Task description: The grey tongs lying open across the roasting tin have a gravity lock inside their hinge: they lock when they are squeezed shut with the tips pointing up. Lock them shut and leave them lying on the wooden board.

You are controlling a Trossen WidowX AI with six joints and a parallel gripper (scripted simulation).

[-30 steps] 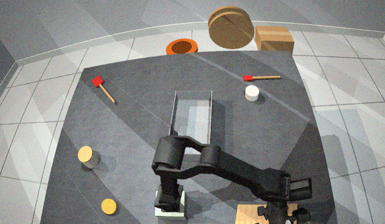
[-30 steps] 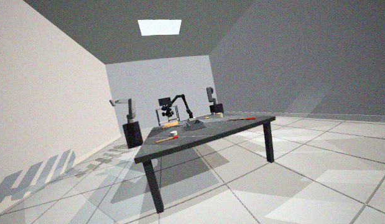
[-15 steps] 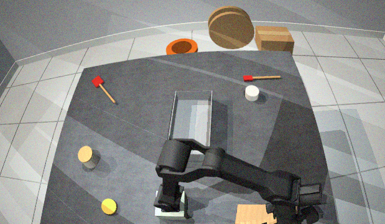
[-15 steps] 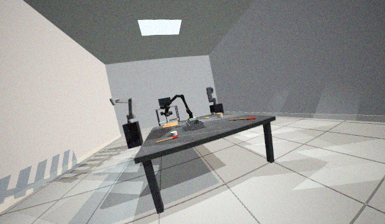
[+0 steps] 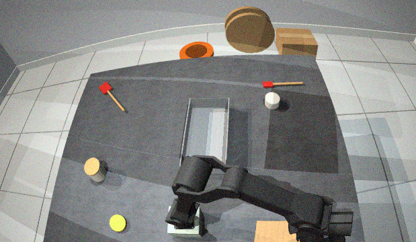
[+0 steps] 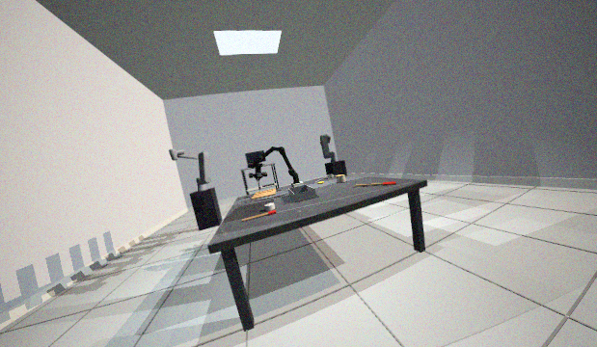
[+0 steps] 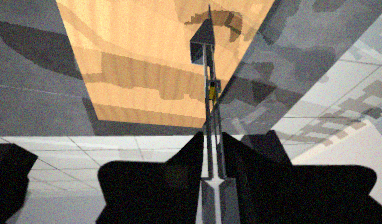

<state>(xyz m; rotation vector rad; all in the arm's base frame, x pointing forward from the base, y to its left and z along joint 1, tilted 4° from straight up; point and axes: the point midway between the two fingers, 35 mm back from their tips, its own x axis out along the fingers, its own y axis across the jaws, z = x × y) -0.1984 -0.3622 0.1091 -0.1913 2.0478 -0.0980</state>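
My gripper [image 7: 211,136] is shut on the grey tongs [image 7: 208,202], seen in the wrist view. The tongs' two arms lie close together and nearly parallel, with a small yellow piece between them and a dark wedge-shaped part towards the top of the view. The wooden board [image 5: 272,231] [image 6: 264,193] [image 7: 142,95] lies beyond the tongs, under the gripper. Whether the tongs touch it, and whether the lock holds, I cannot tell. In the top view the arm and the bottom edge hide the tongs. The roasting tin [image 5: 209,103] [image 6: 304,195] shows no tongs across it.
A white cylinder [image 5: 272,101] and a red-headed tool [image 5: 267,84] lie beyond the tin to the right. Another red-headed tool [image 5: 105,88] lies far left. A tan-lidded jar [image 5: 93,166] and a yellow disc [image 5: 117,222] are left of the arm's base.
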